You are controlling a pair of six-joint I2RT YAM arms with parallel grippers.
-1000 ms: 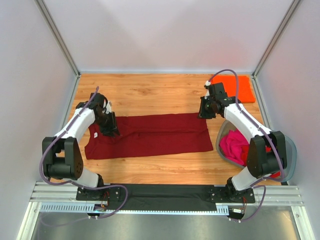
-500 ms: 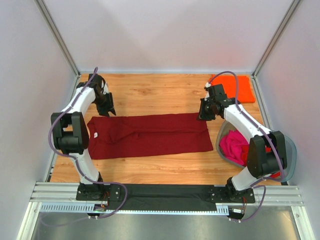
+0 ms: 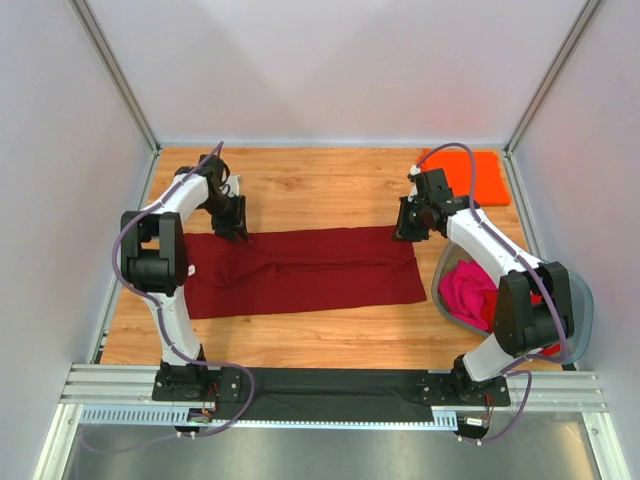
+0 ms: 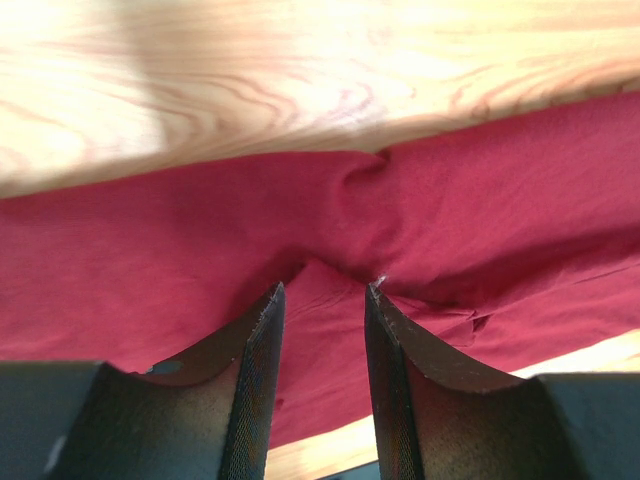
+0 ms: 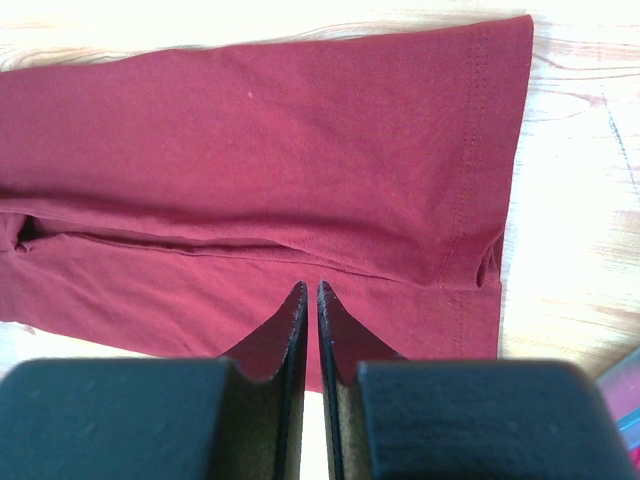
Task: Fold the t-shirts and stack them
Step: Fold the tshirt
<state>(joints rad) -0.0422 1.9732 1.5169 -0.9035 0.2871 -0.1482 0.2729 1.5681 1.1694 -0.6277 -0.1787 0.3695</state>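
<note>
Your maroon shirt lies as a long folded band across the middle of the counter. The left gripper stands half open over a pucker at the band's far left edge, holding nothing. Close there and you may catch only the top layer, so the fold beneath pulls apart. The right gripper is all but closed at the far right corner; whether it pinches cloth I cannot tell. If it doesn't, lifting one end will drag the band askew. Keep clear of the orange shirt folded just behind.
</note>
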